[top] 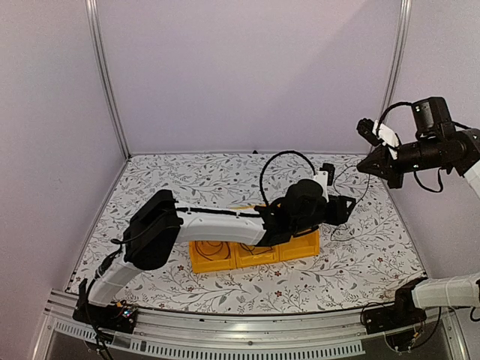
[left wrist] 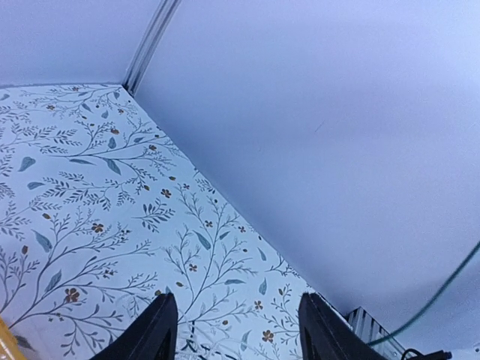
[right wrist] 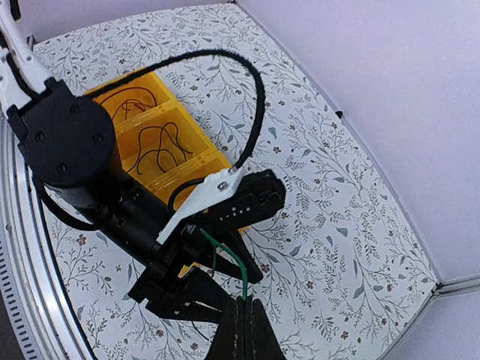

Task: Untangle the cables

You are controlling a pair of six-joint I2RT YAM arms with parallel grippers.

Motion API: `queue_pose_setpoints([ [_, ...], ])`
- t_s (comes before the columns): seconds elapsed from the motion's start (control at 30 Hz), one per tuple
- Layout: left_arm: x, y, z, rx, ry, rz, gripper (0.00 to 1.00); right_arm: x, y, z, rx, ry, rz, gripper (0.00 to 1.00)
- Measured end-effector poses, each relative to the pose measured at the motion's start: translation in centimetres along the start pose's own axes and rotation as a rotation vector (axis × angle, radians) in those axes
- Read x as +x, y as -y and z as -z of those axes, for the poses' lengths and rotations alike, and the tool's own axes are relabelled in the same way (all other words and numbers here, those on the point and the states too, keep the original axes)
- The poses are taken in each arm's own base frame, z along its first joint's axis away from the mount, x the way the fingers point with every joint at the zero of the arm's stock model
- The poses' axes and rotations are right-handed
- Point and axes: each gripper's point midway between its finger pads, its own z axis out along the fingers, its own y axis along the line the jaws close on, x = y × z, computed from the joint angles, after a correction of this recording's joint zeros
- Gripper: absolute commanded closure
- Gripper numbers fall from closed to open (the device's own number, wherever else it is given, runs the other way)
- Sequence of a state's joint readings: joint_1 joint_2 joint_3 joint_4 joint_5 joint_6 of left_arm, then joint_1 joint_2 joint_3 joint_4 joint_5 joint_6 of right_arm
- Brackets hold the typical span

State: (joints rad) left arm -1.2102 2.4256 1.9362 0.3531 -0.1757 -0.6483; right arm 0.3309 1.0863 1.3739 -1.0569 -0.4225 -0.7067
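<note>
My right gripper (right wrist: 240, 324) is lifted high at the right side of the cell, well above the table (top: 367, 262), jaws pressed together on the green cable (right wrist: 244, 279). The thin wire comes straight out from between the tips and drops toward my other arm. I judge it is held up there so the strand hangs free of the rest and its run can be read. My left gripper (left wrist: 238, 334) reaches out well above the table, past the right end of the yellow bin (top: 225, 264). Its fingers (left wrist: 159, 331) stand apart, and the wrist view shows only floral table between them, nothing caught. The green cable passes close by it — off to one side in the left wrist view, beside the jaws from above. Whether it touches them I cannot tell. Black cables (right wrist: 156, 146) lie looped in two bin compartments, apart from the green — sorted already, by the look. Next, as I judge it, the left should take the green lower down so two grips can draw it straight. Risk: so thin a wire slipping past the pads.
</note>
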Motion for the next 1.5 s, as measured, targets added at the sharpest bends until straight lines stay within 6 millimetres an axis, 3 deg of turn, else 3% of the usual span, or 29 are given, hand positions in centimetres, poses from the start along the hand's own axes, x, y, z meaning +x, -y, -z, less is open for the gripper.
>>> queue_pose_setpoints([
  [0.13,1.1,-0.1,-2.4,0.021,0.022,0.036,0.48,-5.6,2.2,5.6,0.121,0.156,0.047,1.00],
  [0.3,1.9,0.1,-4.7,0.062,0.055,0.077,0.53,-12.9,2.0,13.4,0.216,0.383,0.147,1.00],
  [0.47,3.3,-0.1,-5.6,0.079,0.052,0.101,0.55,-17.9,2.2,19.0,0.304,0.550,0.216,1.00],
  [1.07,3.7,0.3,-5.6,0.120,0.046,0.105,0.55,-25.6,6.4,28.2,0.633,0.868,0.261,1.00],
  [1.17,4.7,-0.2,-5.5,0.115,0.024,0.098,0.55,-26.1,7.3,28.7,0.685,0.885,0.261,1.00],
  [1.27,6.0,-1.2,-5.3,0.094,-0.007,0.084,0.53,-25.6,8.4,27.6,0.710,0.863,0.240,1.00],
  [1.33,6.6,-2.0,-5.2,0.080,-0.022,0.075,0.50,-24.6,9.4,25.7,0.713,0.815,0.212,1.00],
  [1.5,7.1,-3.4,-3.8,0.029,-0.067,0.040,0.41,-19.7,11.8,17.9,0.682,0.614,0.137,1.00],
])
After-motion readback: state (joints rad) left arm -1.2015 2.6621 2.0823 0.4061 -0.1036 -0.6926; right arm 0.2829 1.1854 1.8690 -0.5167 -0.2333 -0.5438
